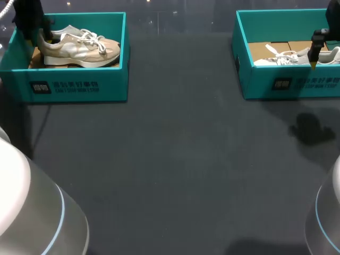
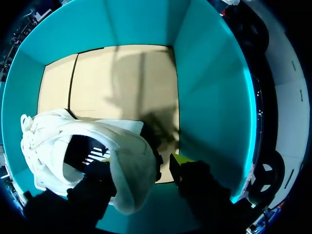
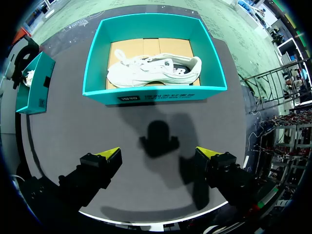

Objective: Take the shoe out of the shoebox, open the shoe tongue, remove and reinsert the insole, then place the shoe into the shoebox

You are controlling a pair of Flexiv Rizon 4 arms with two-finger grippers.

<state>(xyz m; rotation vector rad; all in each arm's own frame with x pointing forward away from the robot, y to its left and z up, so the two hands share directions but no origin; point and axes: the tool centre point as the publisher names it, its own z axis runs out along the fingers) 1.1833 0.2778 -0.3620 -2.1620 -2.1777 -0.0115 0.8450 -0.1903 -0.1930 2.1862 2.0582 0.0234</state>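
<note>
- Teal card formed the left shoebox (image 1: 79, 85), which stood in the upper left of the head view on the dark table (image 1: 175, 159). Its front wall carried a small square mark and two short lines of dark lettering.
- A beige shoe (image 1: 79, 48) with white laces lay inside this box on its sole. Its toe pointed to the right of the frame.
- The left gripper (image 1: 49, 37) was down in the same box, at the heel end of the beige shoe.
- In the left wrist view, the left gripper (image 2: 141, 160) had its jaws spread. One finger was inside the opening of the shoe (image 2: 122, 161) and the other was outside the heel, with a narrow gap to it. The brown cardboard floor (image 2: 122, 78) of the box lay ahead of the fingers.
- The right shoebox (image 1: 297, 85), also teal, stood in the upper right of the head view. It had the same kind of dark print on its front.
- A white shoe (image 1: 281, 57) lay in it on the cardboard.
- The right gripper (image 1: 313, 64) hung in front of this box in the head view.
- In the right wrist view, the right gripper (image 3: 158, 153) had its jaws wide apart, with nothing between them. Its shadow (image 3: 158, 139) fell on the table, and the box with the white shoe (image 3: 153, 70) lay further ahead.
</note>
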